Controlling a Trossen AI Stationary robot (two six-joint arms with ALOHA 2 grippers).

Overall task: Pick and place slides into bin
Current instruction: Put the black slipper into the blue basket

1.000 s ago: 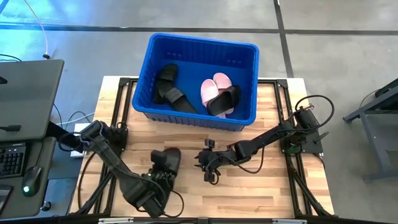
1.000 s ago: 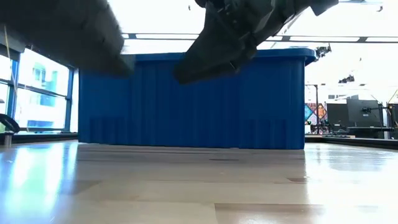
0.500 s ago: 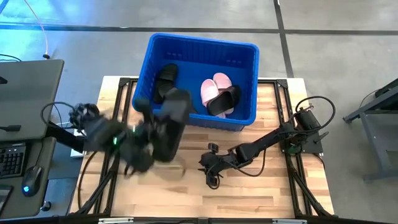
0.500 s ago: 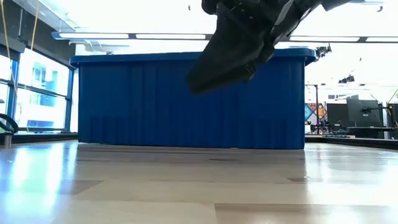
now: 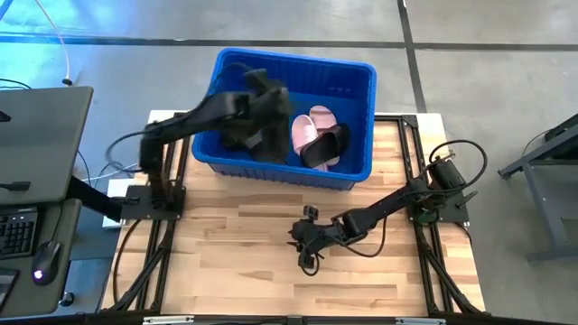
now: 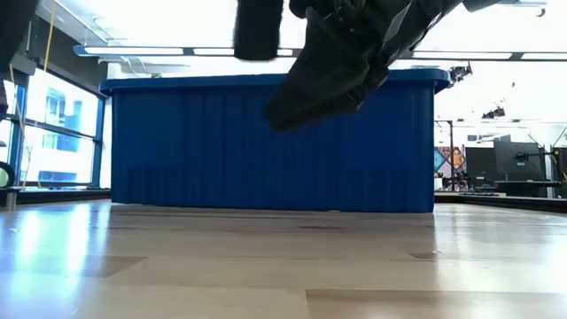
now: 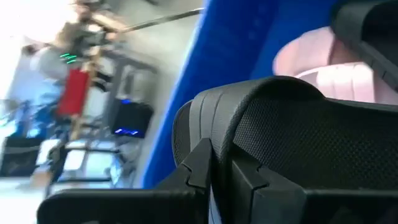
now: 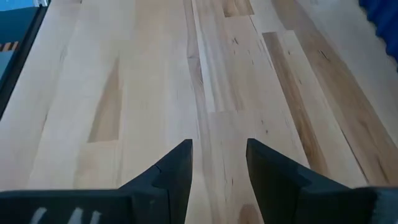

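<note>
The blue bin [image 5: 359, 108] stands at the table's far middle. Inside it lie two pink slides [image 5: 312, 126], a black slide [image 5: 327, 144] lying across them, and another black slide [image 5: 237, 137] partly hidden under my left arm. My left gripper [image 5: 255, 102] is above the bin's left half, shut on a black slide [image 5: 274, 116]. The wrist view shows that slide's wide strap [image 7: 298, 130], with the pink slides [image 7: 323, 62] beyond. My right gripper [image 5: 307, 244] is open and empty, low over the table's middle. My left gripper holds the black slide by its strap, at the strap's ribbed edge [image 7: 214, 124]; both fingers show, closed on it. The slide is lifted clear, above the inside of the bin.
Bare wooden tabletop [image 8: 149, 74] lies in front of my right gripper and across the near half of the table [image 5: 226, 271]. The bin's near wall [image 6: 266, 142] fills the low view. A desk with a keyboard [image 5: 18, 230] stands off the table's left side.
My left gripper has lifted the black slide off the table's near left part and swung it up and toward the far edge, so it is now above the bin's left half. My right gripper has stayed almost still over the table's middle.
</note>
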